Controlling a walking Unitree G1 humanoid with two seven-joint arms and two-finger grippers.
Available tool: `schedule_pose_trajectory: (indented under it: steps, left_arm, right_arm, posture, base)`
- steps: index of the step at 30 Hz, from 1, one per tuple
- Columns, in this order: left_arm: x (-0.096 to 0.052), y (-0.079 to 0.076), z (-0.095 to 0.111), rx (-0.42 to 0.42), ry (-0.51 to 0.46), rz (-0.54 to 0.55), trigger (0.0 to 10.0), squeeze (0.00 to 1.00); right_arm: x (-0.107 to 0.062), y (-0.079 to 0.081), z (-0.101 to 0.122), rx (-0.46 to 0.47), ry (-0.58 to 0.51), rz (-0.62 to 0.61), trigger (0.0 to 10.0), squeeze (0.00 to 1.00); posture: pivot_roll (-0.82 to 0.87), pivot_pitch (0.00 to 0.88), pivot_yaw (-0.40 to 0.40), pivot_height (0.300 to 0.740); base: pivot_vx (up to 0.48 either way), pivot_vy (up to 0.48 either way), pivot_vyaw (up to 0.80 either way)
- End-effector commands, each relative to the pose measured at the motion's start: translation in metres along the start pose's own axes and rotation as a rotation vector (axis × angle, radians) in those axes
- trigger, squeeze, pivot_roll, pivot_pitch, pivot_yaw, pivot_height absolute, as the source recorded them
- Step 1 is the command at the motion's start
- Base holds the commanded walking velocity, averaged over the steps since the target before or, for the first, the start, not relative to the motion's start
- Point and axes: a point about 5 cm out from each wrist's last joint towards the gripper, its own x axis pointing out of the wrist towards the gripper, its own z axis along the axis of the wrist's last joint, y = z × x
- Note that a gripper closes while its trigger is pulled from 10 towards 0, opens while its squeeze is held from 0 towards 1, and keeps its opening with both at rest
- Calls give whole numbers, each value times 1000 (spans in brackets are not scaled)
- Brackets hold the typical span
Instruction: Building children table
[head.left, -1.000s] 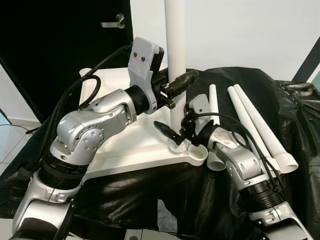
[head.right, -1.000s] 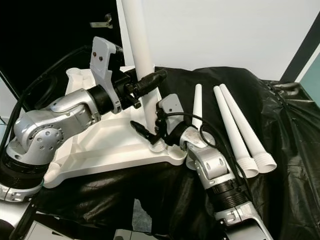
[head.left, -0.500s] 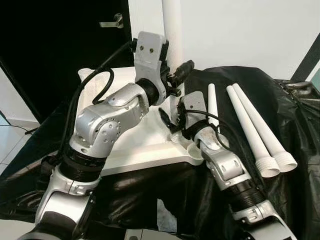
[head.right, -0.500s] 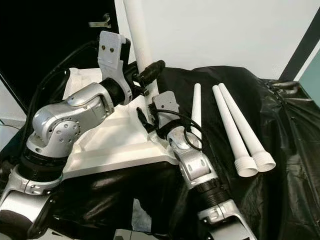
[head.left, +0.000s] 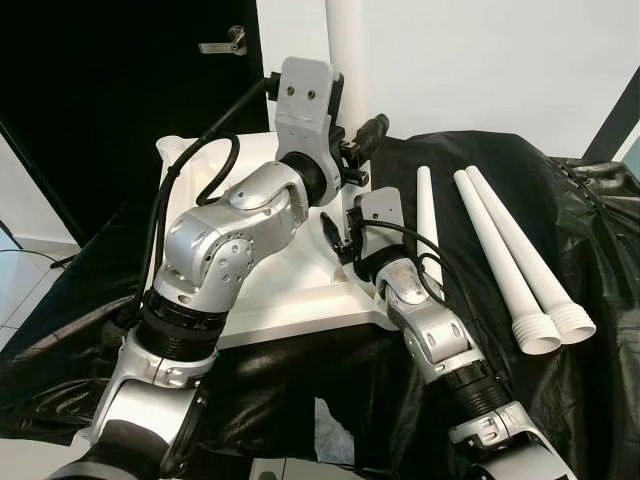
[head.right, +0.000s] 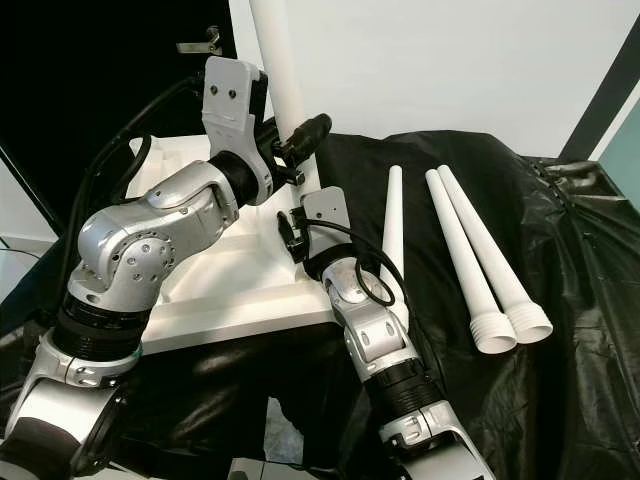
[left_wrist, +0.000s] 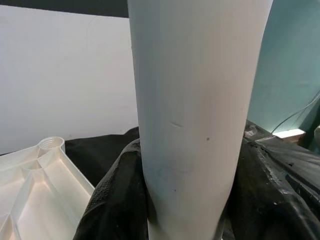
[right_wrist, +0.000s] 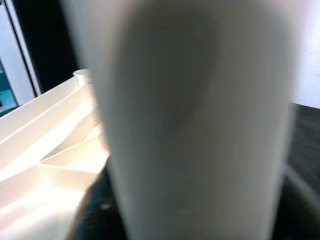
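Observation:
The white children's table top lies upside down on a black cloth. One white leg stands upright at its near right corner. My left gripper is shut on this leg high up; in the left wrist view the leg sits between the black fingers. My right gripper holds the same leg lower down, just above the table top, and the leg looms close in the right wrist view. The leg's foot is hidden behind my right wrist.
Three loose white legs lie side by side on the black cloth to the right of the table top. A threaded corner socket stands at a far corner. A dark door with a handle is behind on the left.
My left elbow has swung up and in toward the leg. My right wrist has shifted a little near the leg's foot, staying at about the same height. The leg stays upright.

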Motion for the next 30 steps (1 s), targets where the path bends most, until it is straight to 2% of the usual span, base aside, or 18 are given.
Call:
schedule_pose_trajectory:
  steps: [1, 8, 10, 15, 16, 17, 23, 24, 27, 29, 30]
  left_arm:
    - [1, -9, 4, 2, -10, -42, 10000, 0]
    - [1, -11, 5, 14, -23, -46, 10000, 0]
    - [1, -12, 7, 11, -41, -65, 10000, 0]
    - [1, -13, 9, 7, -59, -91, 10000, 0]
    - [-1, -12, 9, -1, -76, -107, 10000, 522]
    - [-2, -12, 10, -17, -89, -120, 10000, 1000]
    - [-4, -10, 11, -38, -117, -126, 10000, 1000]
    - [-6, -8, 12, -48, -126, -128, 10000, 0]
    - [-9, -6, 13, -58, -141, -141, 10000, 0]
    - [-16, 0, 16, -27, -159, -159, 10000, 0]
    - [-16, 0, 16, -27, -159, -159, 10000, 0]
  right_arm:
    - [2, 2, 1, 9, -10, -1, 0, 0]
    - [3, 0, 1, 15, -4, -12, 0, 0]
    - [4, -2, 1, 20, 3, -23, 10000, 0]
    - [6, -6, 2, 26, 8, -40, 10000, 0]
    - [6, -8, 2, 26, 8, -46, 10000, 0]
    - [7, -11, 2, 23, 9, -55, 10000, 0]
    - [8, -21, 1, 13, 15, -93, 10000, 0]
    - [8, -26, 0, 11, 18, -117, 10000, 0]
    - [8, -32, -1, 9, 22, -136, 10000, 0]
    - [7, -44, 0, 26, 24, -165, 10000, 0]
    - [7, -44, 0, 26, 24, -165, 10000, 0]
  posture:
    - [115, 0, 1, 740]
    - [117, 0, -1, 740]
    - [120, 0, 0, 740]
    - [119, 0, 3, 740]
    - [122, 0, 4, 740]
    - [122, 0, 6, 740]
    - [123, 0, 3, 740]
    - [123, 0, -2, 740]
    - [122, 0, -20, 740]
    - [133, 0, -23, 740]
    - [133, 0, -23, 740]
  base:
    - [0, 0, 0]
    - [0, 0, 0]
    - [0, 0, 0]
    - [0, 0, 0]
    - [0, 0, 0]
    - [0, 0, 0]
    - [0, 0, 0]
    - [0, 0, 0]
    - [0, 0, 0]
    - [0, 0, 0]
    - [0, 0, 0]
